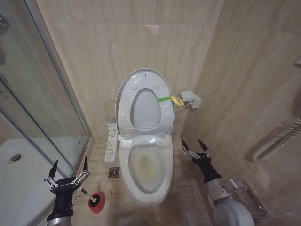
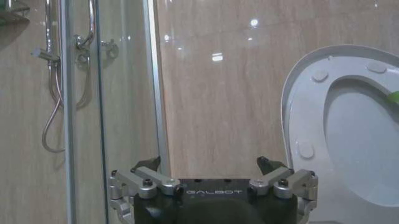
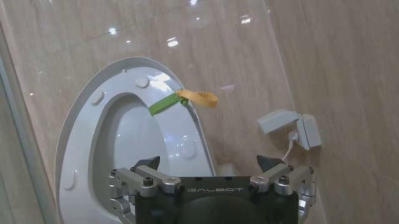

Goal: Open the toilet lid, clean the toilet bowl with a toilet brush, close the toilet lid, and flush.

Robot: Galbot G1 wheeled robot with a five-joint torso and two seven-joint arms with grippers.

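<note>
With the lid (image 1: 141, 101) up, the brush (image 1: 95, 201) stands just below-right of the wide left pincer (image 1: 68, 173), handle slanting toward it; right pincer (image 1: 196, 149) wide, farther.

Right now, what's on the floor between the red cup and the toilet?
In the head view, a small square floor drain sits in the tiles between the red cup holder and the toilet bowl.

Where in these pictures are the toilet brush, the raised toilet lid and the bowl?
toilet brush (image 1: 89, 196): head view, on its thin white handle above the red cup.
toilet lid (image 1: 123, 96): head view, on its left rim.
toilet bowl (image 1: 148, 167): head view, on the stained inner basin.
</note>
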